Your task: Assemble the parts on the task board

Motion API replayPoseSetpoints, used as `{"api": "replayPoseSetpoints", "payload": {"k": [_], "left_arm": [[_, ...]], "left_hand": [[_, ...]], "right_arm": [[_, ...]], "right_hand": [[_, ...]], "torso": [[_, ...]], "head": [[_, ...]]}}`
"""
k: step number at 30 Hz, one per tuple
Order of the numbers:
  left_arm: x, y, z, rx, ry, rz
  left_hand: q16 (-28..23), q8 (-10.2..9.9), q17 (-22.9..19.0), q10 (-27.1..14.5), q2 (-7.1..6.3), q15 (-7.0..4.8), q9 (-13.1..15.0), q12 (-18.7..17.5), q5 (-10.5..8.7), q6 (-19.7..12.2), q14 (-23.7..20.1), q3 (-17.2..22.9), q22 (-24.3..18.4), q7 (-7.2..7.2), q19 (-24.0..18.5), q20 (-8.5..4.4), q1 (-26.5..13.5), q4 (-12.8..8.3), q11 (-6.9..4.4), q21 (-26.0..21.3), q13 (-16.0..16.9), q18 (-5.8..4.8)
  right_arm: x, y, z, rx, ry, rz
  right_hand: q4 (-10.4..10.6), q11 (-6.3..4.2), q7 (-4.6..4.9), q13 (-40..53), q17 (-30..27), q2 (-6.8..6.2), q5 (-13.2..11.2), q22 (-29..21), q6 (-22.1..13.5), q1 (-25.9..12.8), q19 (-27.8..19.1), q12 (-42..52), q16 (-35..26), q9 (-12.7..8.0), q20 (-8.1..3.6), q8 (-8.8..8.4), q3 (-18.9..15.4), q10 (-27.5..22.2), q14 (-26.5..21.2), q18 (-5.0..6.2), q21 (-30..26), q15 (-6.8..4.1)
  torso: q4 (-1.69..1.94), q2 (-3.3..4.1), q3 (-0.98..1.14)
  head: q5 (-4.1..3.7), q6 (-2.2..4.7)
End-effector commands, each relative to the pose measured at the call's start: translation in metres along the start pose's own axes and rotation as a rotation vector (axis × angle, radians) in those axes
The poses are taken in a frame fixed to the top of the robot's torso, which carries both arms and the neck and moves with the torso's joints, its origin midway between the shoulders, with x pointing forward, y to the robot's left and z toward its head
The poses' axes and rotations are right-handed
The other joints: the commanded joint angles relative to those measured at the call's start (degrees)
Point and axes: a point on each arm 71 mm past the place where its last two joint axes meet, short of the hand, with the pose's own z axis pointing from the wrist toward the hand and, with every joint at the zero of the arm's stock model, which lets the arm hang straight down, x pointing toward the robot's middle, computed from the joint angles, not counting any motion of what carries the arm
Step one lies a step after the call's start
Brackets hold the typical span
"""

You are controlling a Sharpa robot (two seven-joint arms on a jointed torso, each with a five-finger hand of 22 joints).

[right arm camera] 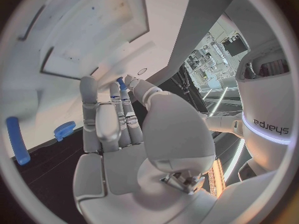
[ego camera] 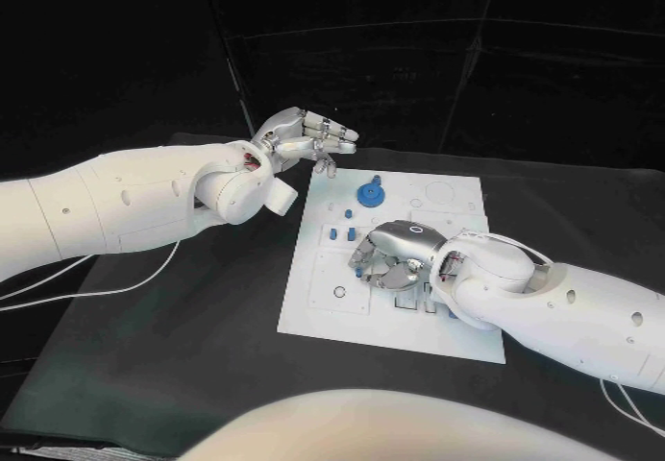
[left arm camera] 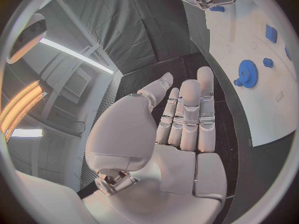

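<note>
Your right hand [ego camera: 392,254] covers the middle of the white rectangular task board [ego camera: 416,327], hiding the parts beneath it. It has let go of a small blue peg [right arm camera: 120,82] at its fingertips, the peg's long axis running along the fingers. Your left hand [ego camera: 298,134] hovers past the board's far corner, fingers straight, holding nothing. A blue toothed gear [ego camera: 370,194] lies flat on the board's far part on the black bench [ego camera: 166,346].

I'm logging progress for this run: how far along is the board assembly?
Early, by the look of it. Done: a blue gear sits on the task board. In hand: nothing; the right hand, over the board's middle, appears to have let go of a small blue part; the left hand hovers open by the far corner. Left: small blue pieces lie loose on the board.
</note>
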Motion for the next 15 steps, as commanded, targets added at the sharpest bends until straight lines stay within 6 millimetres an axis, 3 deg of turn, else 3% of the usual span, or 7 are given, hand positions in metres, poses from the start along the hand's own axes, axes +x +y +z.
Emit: {"api": "replayPoseSetpoints", "payload": {"k": [1, 8, 15], "left_arm": [[0.001, -0.002, 0.000, 0.015, 0.013, -0.008], [0.001, -0.002, 0.000, 0.014, 0.015, -0.008], [0.000, -0.001, 0.000, 0.011, 0.012, -0.008]], "left_hand": [[-0.33, -0.06, -0.06, -0.36, 0.55, -0.03, -0.02, 0.27, -0.11, -0.04, -0.49, 0.06, -0.06, 0.24, -0.27, 0.08, 0.02, 0.27, 0.04, -0.17, -0.08, 0.33], [-0.35, -0.08, -0.10, -0.49, 0.52, -0.01, -0.03, 0.26, -0.10, -0.08, -0.52, 0.03, -0.09, 0.25, -0.28, 0.10, -0.01, 0.28, 0.07, -0.22, -0.09, 0.33], [-0.35, -0.08, -0.10, -0.49, 0.52, -0.01, -0.03, 0.26, -0.10, -0.08, -0.52, 0.03, -0.09, 0.25, -0.28, 0.10, -0.01, 0.28, 0.07, -0.22, -0.09, 0.33]], "right_arm": [[-0.003, 0.000, -0.001, -0.007, -0.051, -0.007], [-0.010, 0.000, -0.009, -0.026, -0.127, 0.003], [-0.017, -0.006, -0.032, -0.007, -0.182, 0.022]], "right_hand": [[-0.21, 0.28, -0.02, 0.31, -3.25, -0.65, 0.19, -1.64, -3.04, 0.54, -1.51, -0.26, -2.13, 0.11, 0.54, 0.03, -1.58, -3.76, -1.01, 0.34, -1.49, 0.63], [-0.50, 0.46, 0.00, 0.65, -4.59, -0.33, 0.40, -1.95, -3.51, 1.24, -1.87, 1.46, -2.77, 0.32, 0.74, 0.39, -3.64, -5.86, -1.54, 0.32, -1.91, 0.71], [-0.49, 0.40, 0.12, 0.99, -3.75, 0.30, 1.27, -1.97, -2.14, 1.55, -1.36, 3.97, -1.78, 0.50, 0.69, 0.92, -4.74, -5.36, -0.74, 0.34, -1.68, 0.62]], "torso": [[0.00, 0.00, 0.02], [0.04, 0.03, 0.03], [-0.06, -0.16, -0.08]], "head": [[-0.08, 0.18], [-0.15, 0.45], [-0.53, 0.88]]}}
